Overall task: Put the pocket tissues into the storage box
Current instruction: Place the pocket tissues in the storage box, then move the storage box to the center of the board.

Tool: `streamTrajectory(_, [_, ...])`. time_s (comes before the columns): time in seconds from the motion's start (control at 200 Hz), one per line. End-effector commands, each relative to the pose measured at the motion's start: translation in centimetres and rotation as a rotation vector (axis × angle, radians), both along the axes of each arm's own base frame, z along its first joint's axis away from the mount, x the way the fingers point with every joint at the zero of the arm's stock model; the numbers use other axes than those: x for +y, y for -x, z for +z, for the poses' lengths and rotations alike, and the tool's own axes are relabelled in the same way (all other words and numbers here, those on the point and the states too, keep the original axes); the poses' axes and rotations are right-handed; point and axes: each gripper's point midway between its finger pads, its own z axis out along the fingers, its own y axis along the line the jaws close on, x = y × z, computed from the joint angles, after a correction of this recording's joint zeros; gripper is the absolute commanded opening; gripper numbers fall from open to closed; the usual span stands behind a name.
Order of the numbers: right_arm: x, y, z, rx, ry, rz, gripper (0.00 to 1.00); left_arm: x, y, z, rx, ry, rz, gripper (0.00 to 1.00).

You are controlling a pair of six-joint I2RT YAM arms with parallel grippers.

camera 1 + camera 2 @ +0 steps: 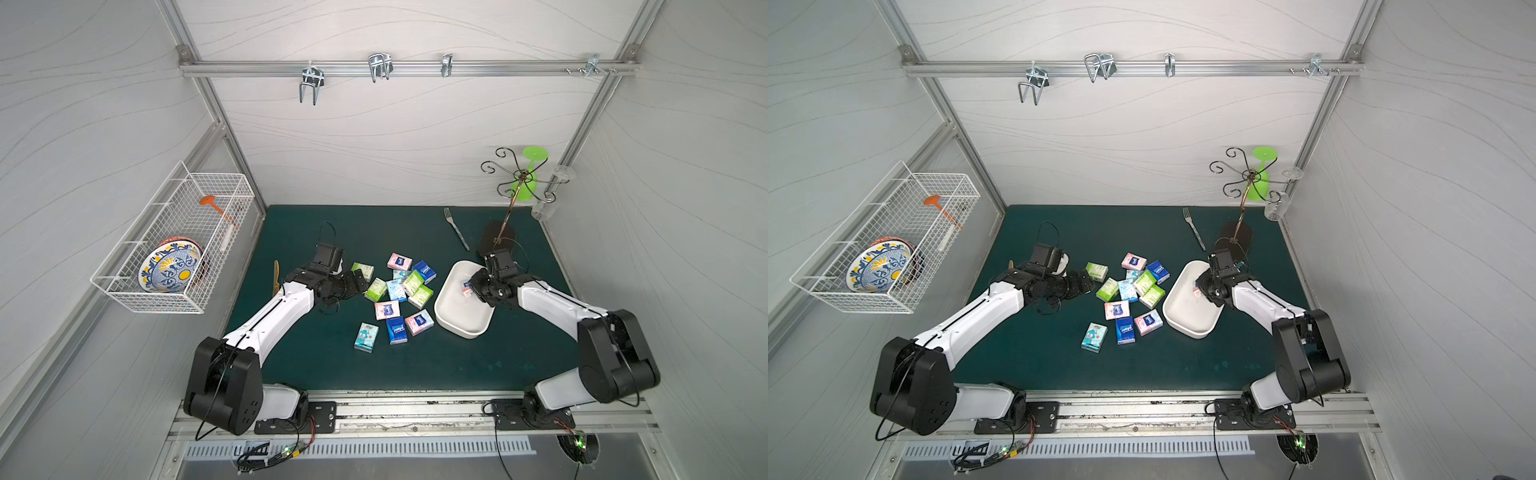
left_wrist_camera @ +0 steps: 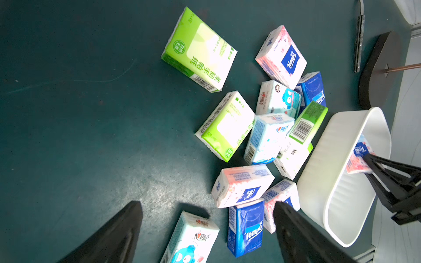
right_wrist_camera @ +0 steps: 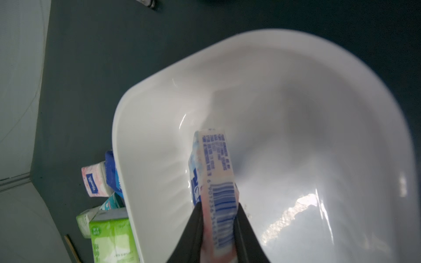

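Several pocket tissues (image 1: 395, 291) in pink, green, dark blue and light blue lie bunched on the green mat, seen in both top views and the left wrist view. The white storage box (image 1: 457, 322) (image 1: 1183, 324) (image 2: 319, 182) sits just right of them. My right gripper (image 3: 218, 206) (image 1: 469, 289) hangs over the box interior, shut on a pink packet (image 3: 216, 164) (image 2: 358, 157) held edge-on. My left gripper (image 2: 206, 203) (image 1: 357, 280) is open and empty at the pile's left edge, close to a green packet (image 1: 363, 270). A light blue cartoon packet (image 2: 191, 236) and a dark blue one (image 2: 246, 227) show between its fingers.
A fork (image 1: 456, 228) and a dark-based wire cup stand (image 1: 494, 241) carrying a green glass (image 1: 530, 174) stand behind the box. A wooden utensil (image 1: 276, 276) lies left of the left arm. The white wire basket (image 1: 174, 241) with plates hangs on the left wall.
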Motion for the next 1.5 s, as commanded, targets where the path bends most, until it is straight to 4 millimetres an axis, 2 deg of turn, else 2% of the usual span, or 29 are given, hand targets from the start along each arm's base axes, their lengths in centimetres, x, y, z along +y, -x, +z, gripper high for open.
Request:
streamTrajectory(0.0, [-0.1,-2.2,0.5,-0.057,0.000,-0.116,0.13,-0.1,0.2,0.8,-0.017,0.001,-0.016,0.94])
streamTrajectory(0.115, [0.4,-2.5,-0.6,-0.033,-0.039,-0.165,0.13,-0.2,0.3,0.8,-0.014,0.006,-0.019,0.95])
streamTrajectory(0.195, [1.3,-2.4,-1.2,-0.003,-0.061,-0.153,0.18,-0.2,0.4,0.7,-0.011,0.009,-0.021,0.94])
streamTrajectory(0.245, [2.0,-2.1,-1.5,0.013,-0.064,-0.134,0.25,-0.2,0.5,0.6,-0.008,0.009,-0.022,0.95])
streamTrajectory(0.35, [3.7,-1.2,-1.6,0.045,-0.138,-0.100,0.45,-0.3,0.5,0.6,-0.009,0.013,-0.024,0.95])
streamTrajectory(0.415, [5.0,-0.4,-1.3,0.060,-0.209,-0.076,0.53,-0.4,0.4,0.5,-0.006,0.019,-0.023,0.95])
streamTrajectory(0.485, [6.2,0.4,-0.4,0.063,-0.266,-0.029,0.58,-0.6,0.3,0.6,-0.005,0.031,-0.023,0.95])
streamTrajectory(0.56, [7.1,1.5,1.5,0.038,-0.281,0.042,0.61,-0.9,0.1,0.7,-0.005,0.044,-0.025,0.94])
streamTrajectory(0.625, [6.9,2.8,2.9,0.026,-0.258,0.093,0.65,-1.1,-0.1,0.7,-0.005,0.051,-0.027,0.94])
streamTrajectory(0.81, [3.3,5.8,5.5,-0.046,-0.083,0.171,0.69,-1.8,-0.3,0.8,-0.001,0.059,-0.048,0.94])
streamTrajectory(0.911, [3.4,7.1,6.8,-0.082,-0.030,0.314,0.69,-2.2,-0.3,0.8,0.006,0.061,-0.061,0.94])
streamTrajectory(1.076, [7.3,9.3,8.2,-0.096,0.008,0.664,0.64,-2.2,-0.4,0.5,0.017,0.067,-0.054,0.94])
streamTrajectory(1.231, [13.2,11.1,8.0,-0.088,0.034,0.928,0.59,-2.0,-0.4,0.2,0.023,0.065,-0.028,0.95])
streamTrajectory(1.366, [17.5,10.8,6.5,-0.066,0.043,1.008,0.54,-1.4,-0.2,0.1,0.030,0.039,-0.003,0.95])
streamTrajectory(1.491, [19.0,9.2,4.6,-0.025,0.080,0.976,0.54,-0.6,0.3,0.0,0.023,0.001,0.004,0.95])
